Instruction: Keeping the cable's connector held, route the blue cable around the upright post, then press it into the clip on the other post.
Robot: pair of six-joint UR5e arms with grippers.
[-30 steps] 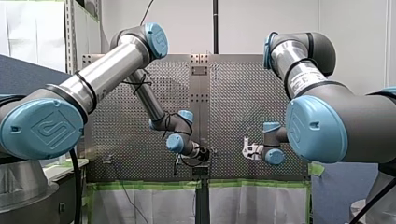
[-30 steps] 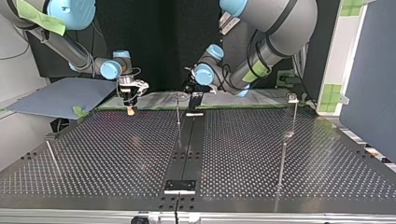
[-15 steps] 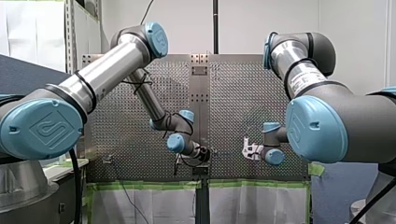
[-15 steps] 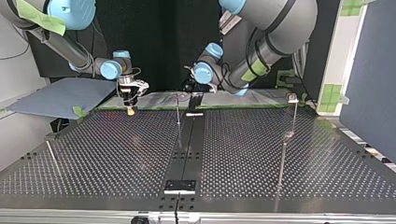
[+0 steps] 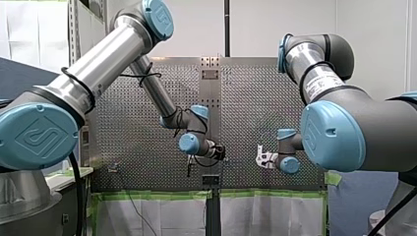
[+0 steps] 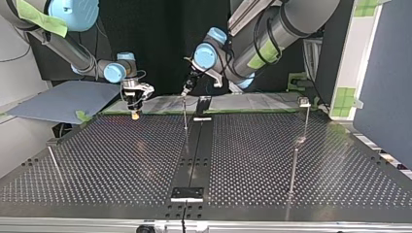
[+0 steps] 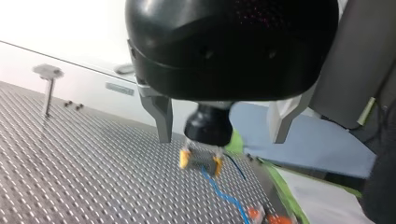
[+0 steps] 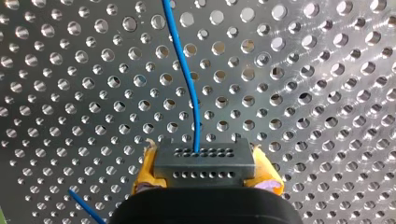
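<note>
- My right tool [image 8: 205, 170] pinches the connector [image 8: 204, 161] between yellow pads [image 8: 144, 171]; the blue cable [image 8: 187, 79] runs from it.
- My left tool [image 7: 220, 140] hangs spread above the bench [image 7: 70, 163].

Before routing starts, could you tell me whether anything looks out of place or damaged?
Nothing stands out. The connector sits square between my right end effector's yellow pads, the blue cable leaves it unkinked over the table, and my left end effector is open and empty.

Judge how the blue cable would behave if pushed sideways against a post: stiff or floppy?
Probably floppy: the blue cable is thin and bends in a loose curve leaving the connector. Likely light too, being far narrower than that connector.
</note>
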